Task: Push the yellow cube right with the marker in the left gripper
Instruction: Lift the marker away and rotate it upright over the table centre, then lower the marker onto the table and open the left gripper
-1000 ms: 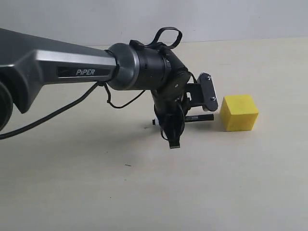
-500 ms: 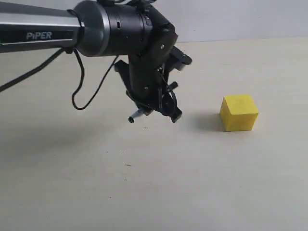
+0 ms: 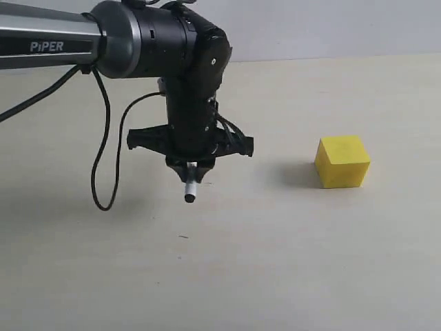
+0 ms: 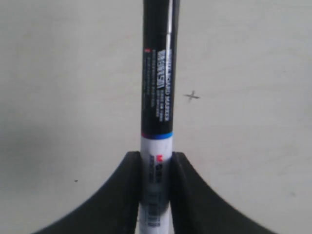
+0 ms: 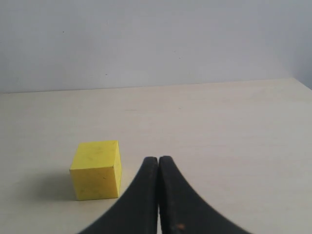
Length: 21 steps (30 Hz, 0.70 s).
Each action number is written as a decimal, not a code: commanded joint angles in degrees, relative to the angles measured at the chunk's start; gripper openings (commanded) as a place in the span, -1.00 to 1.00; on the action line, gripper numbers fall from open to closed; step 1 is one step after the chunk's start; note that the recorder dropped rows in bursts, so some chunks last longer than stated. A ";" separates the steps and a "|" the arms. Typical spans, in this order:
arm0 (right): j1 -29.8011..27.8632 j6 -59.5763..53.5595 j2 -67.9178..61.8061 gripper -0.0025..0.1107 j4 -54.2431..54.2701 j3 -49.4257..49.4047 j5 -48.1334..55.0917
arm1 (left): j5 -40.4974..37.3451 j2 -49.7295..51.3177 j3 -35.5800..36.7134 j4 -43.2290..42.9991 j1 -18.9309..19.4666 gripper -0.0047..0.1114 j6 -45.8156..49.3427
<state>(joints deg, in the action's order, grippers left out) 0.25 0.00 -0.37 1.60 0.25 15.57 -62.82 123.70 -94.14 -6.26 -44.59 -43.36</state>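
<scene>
The yellow cube (image 3: 342, 161) sits on the pale table (image 3: 310, 269), resting flat on one face with its edges roughly square to the exterior view. It stands alone, touching nothing, with a soft shadow on its left side.

The left gripper (image 3: 191, 166) is on the left of the exterior view, well apart from the cube, with bare table between the two. Its jaws are closed tight on the marker (image 4: 157, 97). The left wrist view shows both black fingers pressed against the white section of the barrel, while the black labelled section runs on beyond the fingertips. A thin blue band marks the join between the white and black sections.

In the exterior view only a short white length of the marker with a dark end shows below the claw, pointing downward. Whether that end touches the table cannot be told.

A small cross-shaped mark (image 4: 193, 96) lies on the table beside the barrel. A loose black cable (image 3: 103, 172) hangs in a loop from the left arm.

The right gripper (image 5: 158, 165) has its jaws pressed together with nothing between them. In its wrist view the cube lies on the table near the fingertips, not touching them
</scene>
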 commanded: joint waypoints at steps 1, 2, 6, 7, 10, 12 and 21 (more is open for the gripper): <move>-0.25 -0.46 0.37 -0.96 -0.06 -0.25 -0.24 | 3.38 -0.06 0.25 2.02 0.04 -0.92 -0.44; -0.25 -0.46 0.37 -0.96 -0.06 -0.25 -0.24 | 3.38 -0.06 0.25 2.02 0.04 -0.92 -0.44; -0.25 -0.46 0.37 -0.96 -0.06 -0.25 -0.24 | 3.38 -0.06 0.25 2.17 0.04 -0.92 -0.44; -0.25 -0.46 0.37 -0.96 -0.06 -0.25 -0.24 | 3.54 0.03 0.25 2.14 0.04 -0.92 -0.44; -0.25 -0.46 0.37 -0.96 -0.06 -0.25 -0.24 | 4.87 1.61 0.25 2.38 0.04 -0.92 -0.44; -0.25 -0.46 0.37 -0.96 -0.06 -0.25 -0.24 | 5.98 2.90 0.25 2.38 0.04 -0.92 -0.44; -0.25 -0.46 0.37 -0.96 -0.06 -0.25 -0.24 | 7.32 5.19 0.25 2.38 0.17 -0.92 -0.58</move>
<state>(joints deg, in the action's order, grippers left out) 0.25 0.00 -0.37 1.60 0.25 15.57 -56.35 128.90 -94.14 -3.92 -44.59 -43.49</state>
